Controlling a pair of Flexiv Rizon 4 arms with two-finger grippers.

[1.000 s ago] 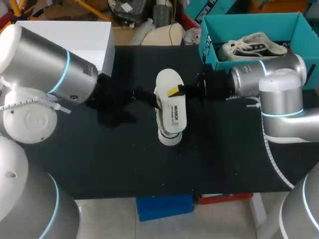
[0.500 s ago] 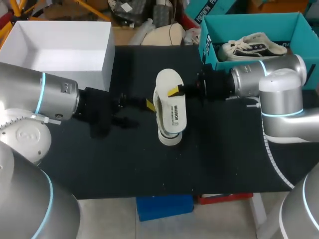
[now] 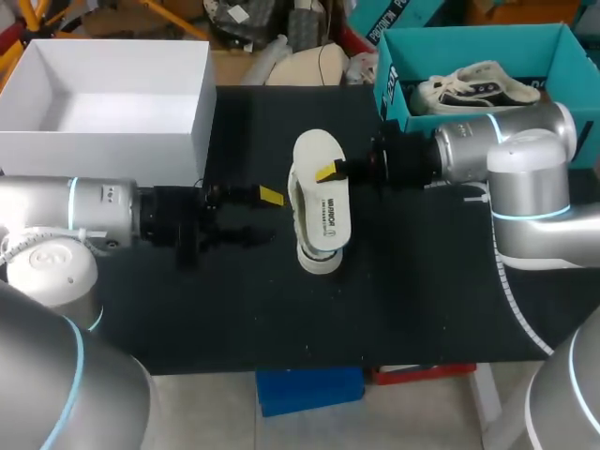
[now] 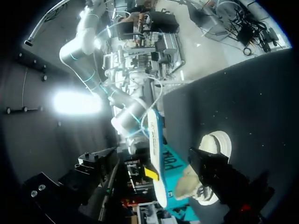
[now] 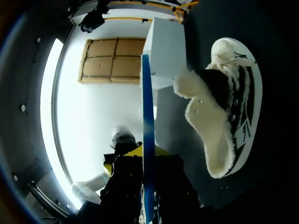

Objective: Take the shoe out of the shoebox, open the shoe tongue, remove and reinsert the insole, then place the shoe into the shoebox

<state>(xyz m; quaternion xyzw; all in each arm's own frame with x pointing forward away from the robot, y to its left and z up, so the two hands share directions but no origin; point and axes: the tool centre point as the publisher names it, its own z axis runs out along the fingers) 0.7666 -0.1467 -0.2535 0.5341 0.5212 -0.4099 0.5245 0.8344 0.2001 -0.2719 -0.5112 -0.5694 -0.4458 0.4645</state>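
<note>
White insole (image 3: pixel 322 202) in right tool (image 3: pixel 328 172)

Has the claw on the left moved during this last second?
Yes. The left claw has turned towards the insole, and the left arm has swung down off the white box.

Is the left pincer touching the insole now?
Apart. In the head view a strip of dark table shows between the left pincer and the insole, which the right pincer holds.
</note>
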